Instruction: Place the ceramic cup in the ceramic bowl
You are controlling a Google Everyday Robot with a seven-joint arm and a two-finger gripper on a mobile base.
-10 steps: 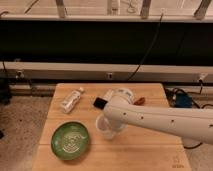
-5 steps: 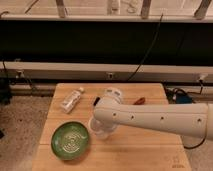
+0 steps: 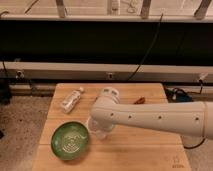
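The green ceramic bowl [image 3: 70, 141] with a pale pattern inside sits on the wooden table at the front left. My white arm reaches in from the right. My gripper [image 3: 100, 125] is at its end, just right of the bowl's rim. It is shut on the small white ceramic cup [image 3: 96, 131], which is upright and low over the table beside the bowl. The arm's wrist hides most of the fingers.
A clear plastic bottle [image 3: 71, 99] lies on its side at the table's back left. A small red object [image 3: 139, 100] lies at the back right. The wooden table [image 3: 145, 155] ends near the bowl at left. A dark wall with cables runs behind.
The arm has moved slightly left with the cup, closer to the bowl's right rim. The bowl and bottle have not moved.
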